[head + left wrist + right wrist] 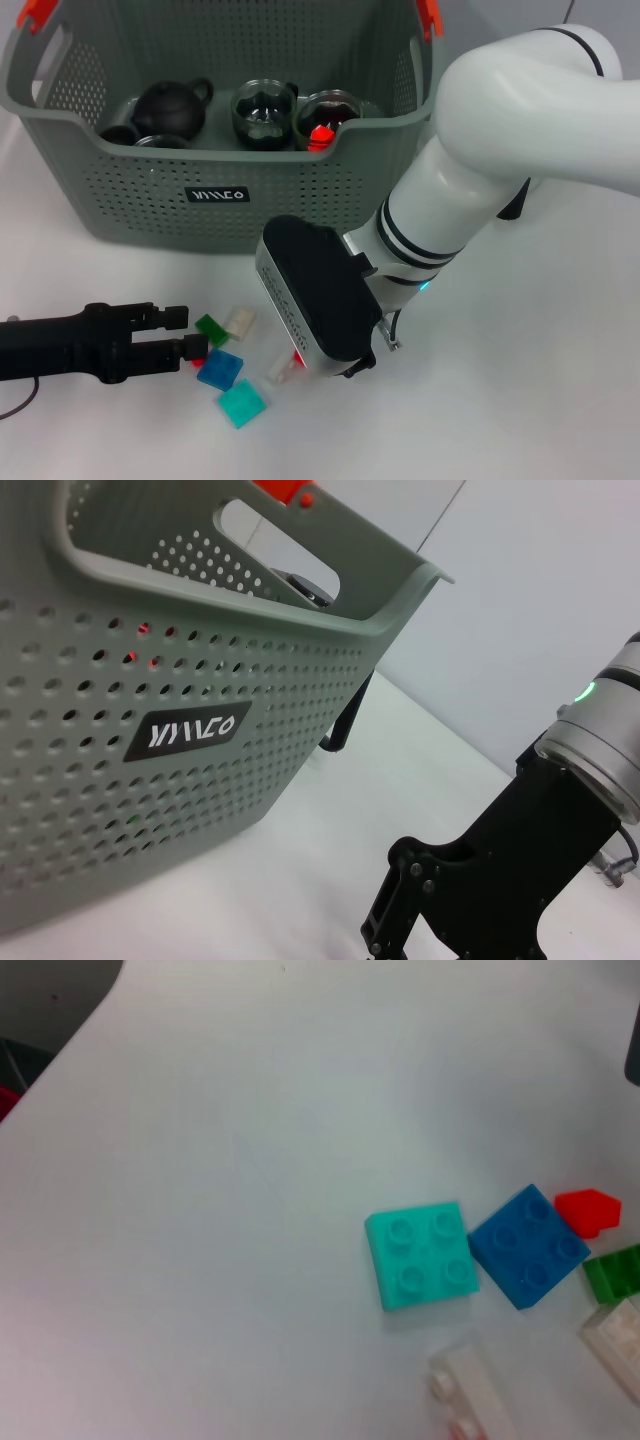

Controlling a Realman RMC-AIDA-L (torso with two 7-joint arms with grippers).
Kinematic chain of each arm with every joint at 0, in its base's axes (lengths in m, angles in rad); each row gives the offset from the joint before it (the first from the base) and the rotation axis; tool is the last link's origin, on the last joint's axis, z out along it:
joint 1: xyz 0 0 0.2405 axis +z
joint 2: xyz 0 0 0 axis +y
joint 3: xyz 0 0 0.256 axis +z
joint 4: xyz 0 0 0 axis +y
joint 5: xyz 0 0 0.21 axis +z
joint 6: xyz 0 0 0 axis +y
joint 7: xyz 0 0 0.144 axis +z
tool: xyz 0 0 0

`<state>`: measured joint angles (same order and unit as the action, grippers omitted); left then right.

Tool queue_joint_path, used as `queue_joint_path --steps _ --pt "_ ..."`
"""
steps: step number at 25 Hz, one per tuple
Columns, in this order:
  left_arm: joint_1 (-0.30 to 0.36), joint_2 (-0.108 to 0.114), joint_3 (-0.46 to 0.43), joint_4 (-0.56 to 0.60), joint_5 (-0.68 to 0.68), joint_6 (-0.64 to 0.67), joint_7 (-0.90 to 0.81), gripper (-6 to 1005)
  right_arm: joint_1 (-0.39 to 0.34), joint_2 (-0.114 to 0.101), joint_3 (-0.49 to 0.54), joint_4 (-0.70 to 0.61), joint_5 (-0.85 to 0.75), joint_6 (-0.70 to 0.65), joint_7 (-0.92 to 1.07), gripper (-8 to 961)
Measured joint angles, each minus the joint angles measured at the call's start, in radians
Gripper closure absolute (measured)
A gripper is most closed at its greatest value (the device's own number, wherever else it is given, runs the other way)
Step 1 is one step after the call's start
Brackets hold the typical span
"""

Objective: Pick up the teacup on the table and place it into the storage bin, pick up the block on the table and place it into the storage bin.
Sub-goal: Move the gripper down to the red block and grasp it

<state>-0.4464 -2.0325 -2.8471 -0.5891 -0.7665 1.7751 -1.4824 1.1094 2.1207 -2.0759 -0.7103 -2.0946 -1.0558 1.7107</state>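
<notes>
Toward the far edge of the white table (560,400) stood the storage bin (150,205), and inside it I counted one dark teapot (172,108), two glass vessels (265,115) and a small dark cup (120,133) at its front wall. On the near part of the table lay six blocks in a loose cluster: a turquoise block (243,404), a blue block (220,370), a green block (211,329), a cream block (239,322), a red block (197,360) and a clear block (283,371). My left gripper (186,333) hung over the table, its fingers spread a little and holding nothing, with the red block just at the tip of its nearer finger and the green one beside the other. My right gripper (345,372) hung just right of the cluster, the clear block at its edge; I could not tell how its fingers stood.
</notes>
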Motion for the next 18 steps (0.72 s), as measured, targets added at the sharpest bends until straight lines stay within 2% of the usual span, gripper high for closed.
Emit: queue_joint_path --steps 18 --pt "0.002 0.000 0.000 0.000 0.003 -0.002 0.002 323 0.004 0.004 -0.004 -0.001 0.001 -0.011 0.013 623"
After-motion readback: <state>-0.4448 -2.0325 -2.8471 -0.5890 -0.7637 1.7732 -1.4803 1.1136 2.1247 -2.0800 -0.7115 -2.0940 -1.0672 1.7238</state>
